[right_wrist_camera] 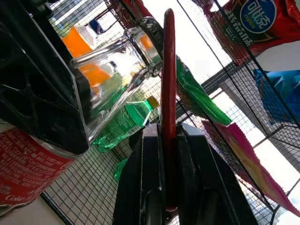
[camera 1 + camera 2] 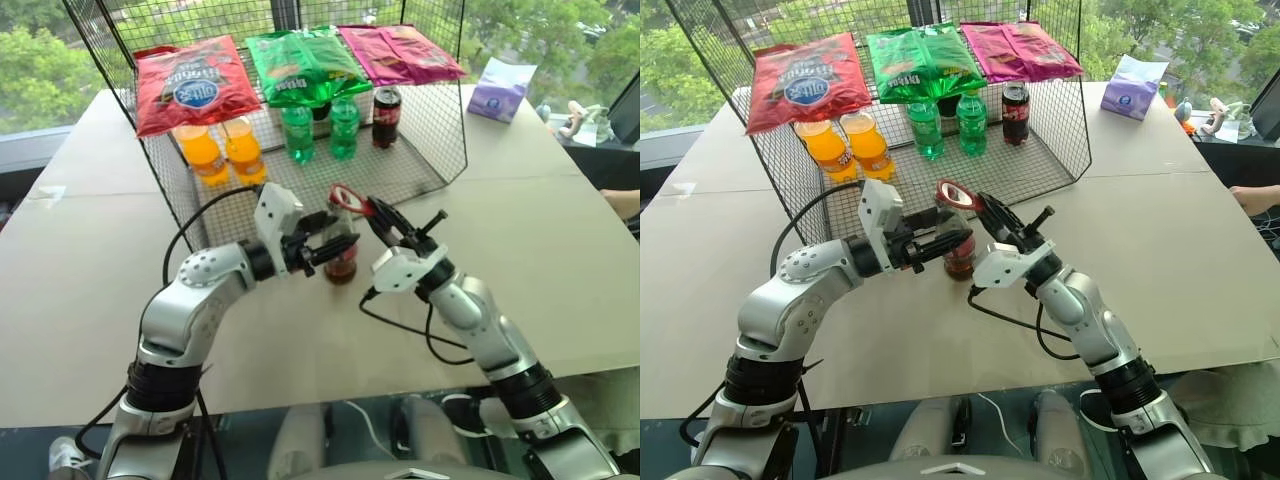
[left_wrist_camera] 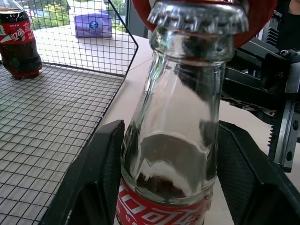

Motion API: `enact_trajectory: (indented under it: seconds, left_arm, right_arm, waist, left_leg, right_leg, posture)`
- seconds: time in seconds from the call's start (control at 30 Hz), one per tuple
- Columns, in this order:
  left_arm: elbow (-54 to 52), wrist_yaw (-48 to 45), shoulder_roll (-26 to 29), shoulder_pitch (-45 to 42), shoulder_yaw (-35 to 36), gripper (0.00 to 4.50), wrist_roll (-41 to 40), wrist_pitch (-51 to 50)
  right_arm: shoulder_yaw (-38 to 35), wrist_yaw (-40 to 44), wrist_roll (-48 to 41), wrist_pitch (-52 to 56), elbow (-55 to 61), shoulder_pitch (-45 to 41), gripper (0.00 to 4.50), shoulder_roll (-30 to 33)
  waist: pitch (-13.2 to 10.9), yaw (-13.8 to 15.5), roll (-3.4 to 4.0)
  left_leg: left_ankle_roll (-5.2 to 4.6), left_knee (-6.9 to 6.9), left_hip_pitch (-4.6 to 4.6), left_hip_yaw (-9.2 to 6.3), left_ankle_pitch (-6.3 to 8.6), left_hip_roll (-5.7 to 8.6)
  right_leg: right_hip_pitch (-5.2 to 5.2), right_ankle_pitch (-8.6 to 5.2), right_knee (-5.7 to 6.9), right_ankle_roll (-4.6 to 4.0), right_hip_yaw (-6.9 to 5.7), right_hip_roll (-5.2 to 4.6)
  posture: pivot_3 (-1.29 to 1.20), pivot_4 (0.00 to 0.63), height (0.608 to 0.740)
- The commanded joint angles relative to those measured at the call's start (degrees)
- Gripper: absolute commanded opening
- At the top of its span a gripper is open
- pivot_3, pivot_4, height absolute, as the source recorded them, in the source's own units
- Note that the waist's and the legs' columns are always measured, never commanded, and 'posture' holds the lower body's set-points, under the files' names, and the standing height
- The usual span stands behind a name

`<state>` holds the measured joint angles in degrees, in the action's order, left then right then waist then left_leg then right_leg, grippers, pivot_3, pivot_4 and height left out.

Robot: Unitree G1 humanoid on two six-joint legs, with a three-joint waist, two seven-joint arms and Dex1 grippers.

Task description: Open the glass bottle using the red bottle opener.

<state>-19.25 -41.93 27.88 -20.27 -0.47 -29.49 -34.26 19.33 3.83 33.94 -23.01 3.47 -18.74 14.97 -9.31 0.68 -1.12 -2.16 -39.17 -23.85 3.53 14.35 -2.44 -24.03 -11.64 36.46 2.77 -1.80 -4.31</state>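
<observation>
The glass bottle point(image 2: 341, 262) stands upright on the table just in front of the wire basket. It has dark liquid low down, a red label and its crown cap point(image 3: 197, 16) on. My left gripper point(image 2: 335, 245) comes in from the left and is shut on the bottle's body, one black finger point(image 3: 101, 173) on each side. My right gripper point(image 2: 385, 215) reaches in from the right, shut on the handle of the red bottle opener point(image 2: 350, 198). The opener's loop head point(image 3: 260, 18) lies over the cap. In the right wrist view the opener point(image 1: 168, 70) stands edge-on beside the bottle's neck point(image 1: 112, 70).
The wire basket point(image 2: 420, 150) behind holds two orange juice bottles point(image 2: 220, 150), two green bottles point(image 2: 320, 128), a cola bottle point(image 2: 386, 115) and snack bags point(image 2: 195, 85). A purple tissue pack point(image 2: 500, 88) lies at the back right. A person's hand point(image 2: 622, 202) rests at the right edge.
</observation>
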Motion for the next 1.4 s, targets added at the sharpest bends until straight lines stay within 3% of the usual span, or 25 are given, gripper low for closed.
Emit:
enact_trajectory:
  seconds: [0.03, 0.47, 0.7, 1.1, 1.4]
  left_arm:
    - [-3.4, 0.3, -0.7, -1.9, 1.0, 2.24, -1.9, 0.6]
    - [-3.9, 1.1, -0.8, -1.7, 1.0, 2.24, -1.2, 0.1]
    - [-3.1, -0.3, -0.1, -0.2, 0.3, 2.24, 0.3, 2.5]
    - [-0.6, -1.4, -0.7, 1.0, -2.2, 2.24, 3.5, 7.3]
    - [2.1, -2.3, -0.9, 1.3, -2.7, 2.24, 4.1, 9.3]
  right_arm:
    - [2.3, -0.7, 4.1, -0.4, -2.0, 0.6, 0.00, 0.9]
    - [4.2, 0.1, 7.7, -0.3, -2.9, -0.2, 0.00, 2.7]
    - [3.8, 7.7, 9.6, 2.2, 1.0, -2.5, 0.00, 8.8]
    - [1.3, 19.7, 5.5, 4.4, 6.3, -7.6, 0.00, 18.0]
    - [0.1, 25.7, -0.7, 4.8, 8.8, -14.3, 0.00, 19.3]
  waist:
    - [0.0, 0.0, 0.00]
    - [0.0, 0.0, 0.00]
    - [0.0, 0.0, 0.00]
    - [0.1, 0.0, 0.04]
    - [0.1, 0.0, 0.04]
  left_leg:
    - [0.00, 0.00, 0.00, 0.00, 0.00, 0.00]
    - [-0.01, 0.01, 0.09, 0.00, 0.01, 0.00]
    - [-0.02, 0.01, 0.13, -0.02, 0.01, 0.00]
    - [-0.03, 0.02, 0.17, 0.00, 0.02, -0.03]
    - [-0.04, 0.02, 0.18, -0.01, 0.02, -0.03]
  right_leg:
    - [0.00, 0.00, 0.00, 0.00, 0.00, 0.00]
    - [0.09, -0.02, 0.00, 0.03, 0.01, -0.01]
    - [0.14, -0.08, -0.01, 0.12, 0.00, -0.02]
    - [0.16, -0.10, -0.02, 0.13, -0.01, -0.02]
    - [0.20, -0.12, -0.07, 0.15, -0.04, -0.04]
  posture:
    - [0.00, 0.150, 0.740]
    - [0.00, 0.150, 0.740]
    - [0.00, 0.150, 0.740]
    - [0.00, 0.150, 0.740]
    - [0.00, 0.150, 0.740]
